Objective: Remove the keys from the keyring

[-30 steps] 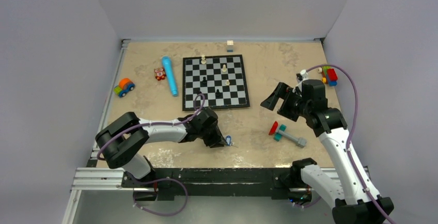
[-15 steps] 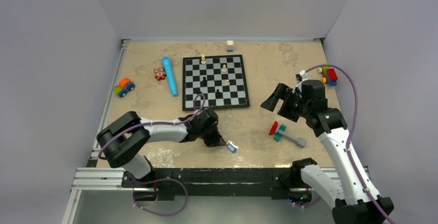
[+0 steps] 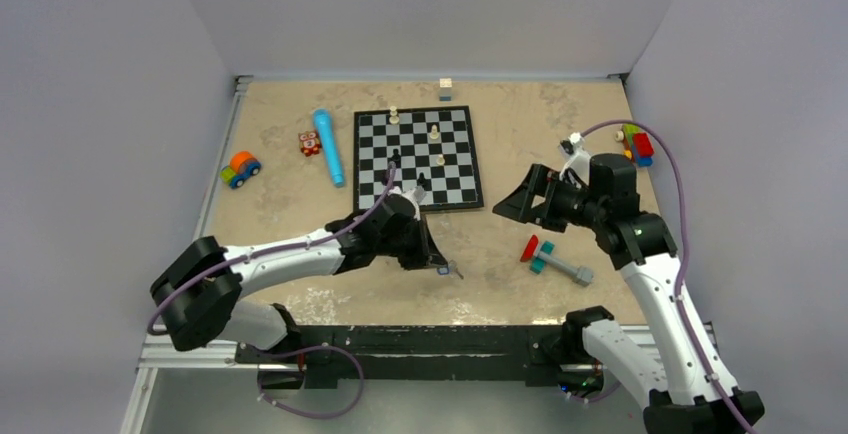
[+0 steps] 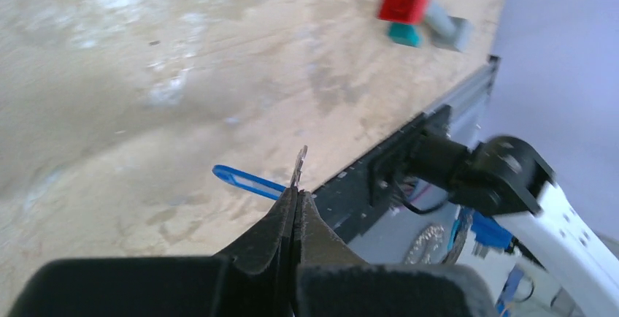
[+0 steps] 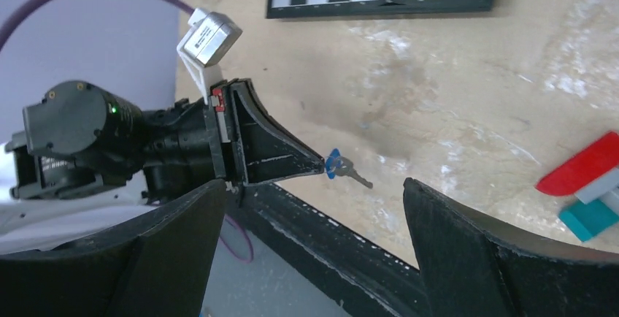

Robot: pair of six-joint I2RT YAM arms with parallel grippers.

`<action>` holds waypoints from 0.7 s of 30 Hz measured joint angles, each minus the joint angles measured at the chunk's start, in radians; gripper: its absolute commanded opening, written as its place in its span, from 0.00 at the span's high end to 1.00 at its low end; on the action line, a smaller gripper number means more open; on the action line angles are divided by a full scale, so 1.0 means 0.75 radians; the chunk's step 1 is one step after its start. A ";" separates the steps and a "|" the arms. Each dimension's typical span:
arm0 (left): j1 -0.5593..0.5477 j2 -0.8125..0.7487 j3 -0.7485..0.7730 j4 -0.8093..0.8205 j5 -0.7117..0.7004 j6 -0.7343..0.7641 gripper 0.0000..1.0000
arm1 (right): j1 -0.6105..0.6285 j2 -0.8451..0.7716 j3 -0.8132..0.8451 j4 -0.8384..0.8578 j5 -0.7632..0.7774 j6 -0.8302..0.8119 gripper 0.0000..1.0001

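The key (image 3: 447, 270) has a blue head and a short silvery blade and sits near the table's front edge. My left gripper (image 3: 436, 265) is shut on it. In the left wrist view the shut fingertips (image 4: 295, 194) pinch a thin silvery piece, and the blue head (image 4: 247, 180) sticks out to the left. In the right wrist view the key (image 5: 341, 168) juts from the left gripper's tip. I cannot make out the keyring as a separate thing. My right gripper (image 3: 512, 203) is open and empty, above the table to the key's right, with its fingers (image 5: 467, 244) wide apart.
The red-teal-grey toy (image 3: 550, 257) lies right of the key. The chessboard (image 3: 462, 144), with several pieces on it, is behind. The light-blue cylinder (image 3: 328, 146), a toy car (image 3: 240, 168) and a small red toy (image 3: 310, 142) are at the far left. Brick toys (image 3: 636, 144) are at the far right. The black front rail (image 3: 420, 339) is close.
My left arm has lifted and its wrist has turned. The key, half a second ago a little past the tips, is now at them. My right gripper has tilted left toward the key.
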 measured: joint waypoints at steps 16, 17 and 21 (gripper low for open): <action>0.001 -0.311 0.730 -0.416 0.292 0.651 1.00 | 0.000 -0.164 0.174 0.403 -0.294 0.158 0.04; 0.001 -0.316 0.773 -0.446 0.303 0.676 1.00 | -0.001 -0.178 0.174 0.454 -0.305 0.181 0.04; 0.001 -0.320 0.895 -0.535 0.311 0.734 1.00 | -0.002 -0.187 0.194 0.614 -0.396 0.244 0.01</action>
